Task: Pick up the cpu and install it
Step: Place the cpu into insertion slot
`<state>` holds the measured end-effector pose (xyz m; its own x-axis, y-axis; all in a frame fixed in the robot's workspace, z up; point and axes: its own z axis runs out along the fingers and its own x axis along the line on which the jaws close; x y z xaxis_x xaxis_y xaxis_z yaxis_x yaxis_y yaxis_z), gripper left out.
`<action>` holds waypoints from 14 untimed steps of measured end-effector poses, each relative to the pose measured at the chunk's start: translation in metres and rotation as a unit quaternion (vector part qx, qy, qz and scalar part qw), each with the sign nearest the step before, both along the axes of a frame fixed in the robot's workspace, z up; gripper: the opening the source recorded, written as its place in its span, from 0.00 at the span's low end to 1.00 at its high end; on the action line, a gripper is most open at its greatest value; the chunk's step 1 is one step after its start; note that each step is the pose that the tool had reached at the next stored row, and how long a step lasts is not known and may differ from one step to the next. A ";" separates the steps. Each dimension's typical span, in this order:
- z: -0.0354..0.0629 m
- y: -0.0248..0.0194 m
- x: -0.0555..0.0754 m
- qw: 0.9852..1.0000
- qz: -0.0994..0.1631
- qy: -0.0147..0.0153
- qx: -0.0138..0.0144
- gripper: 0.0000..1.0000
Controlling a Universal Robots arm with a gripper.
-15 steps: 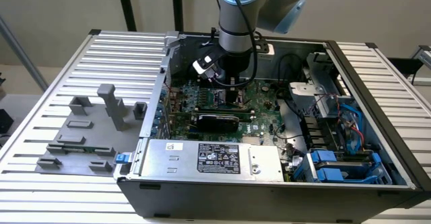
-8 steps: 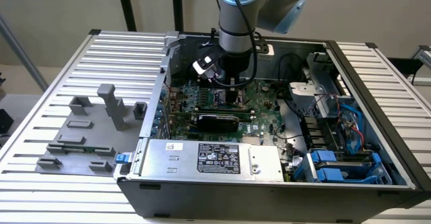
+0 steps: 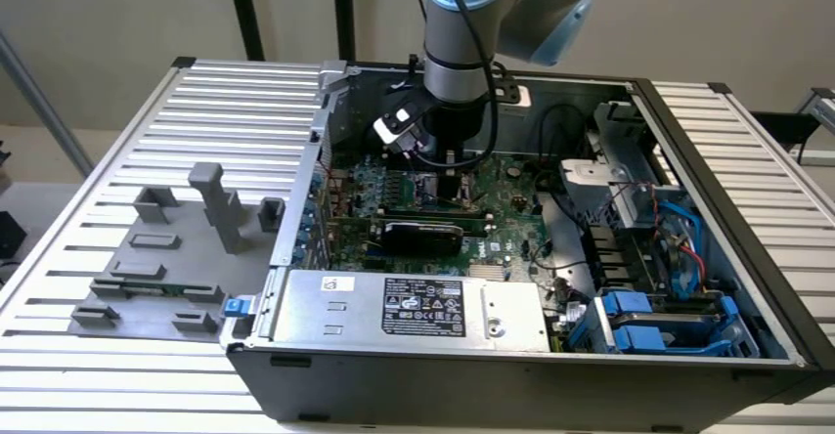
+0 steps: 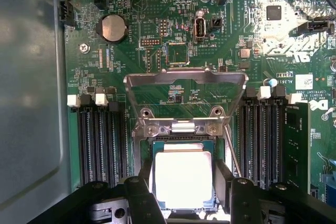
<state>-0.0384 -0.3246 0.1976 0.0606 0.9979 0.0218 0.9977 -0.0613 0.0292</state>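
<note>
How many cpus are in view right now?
1. The cpu is at the gripper, over the motherboard socket, next to the swung-open metal frame. Another might be hidden behind the arm in the exterior view.

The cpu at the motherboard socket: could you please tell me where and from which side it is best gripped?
Grip the cpu by two opposite thin edges, coming straight down from above, where the tool hangs. It lies flat and face up, so only its rim offers purchase; the open load plate crowds one side, so avoid that edge.
</note>
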 end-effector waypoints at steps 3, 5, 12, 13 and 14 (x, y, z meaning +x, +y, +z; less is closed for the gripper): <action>-0.0004 0.0000 0.000 1.000 0.000 0.000 -0.001 0.55; -0.0006 0.0000 0.000 1.000 0.000 0.000 -0.001 0.55; -0.0010 0.0001 -0.001 1.000 0.000 -0.001 -0.001 0.55; -0.0010 0.0001 -0.001 1.000 0.000 -0.001 -0.002 0.55; -0.0011 0.0001 -0.001 1.000 0.000 -0.001 -0.002 0.55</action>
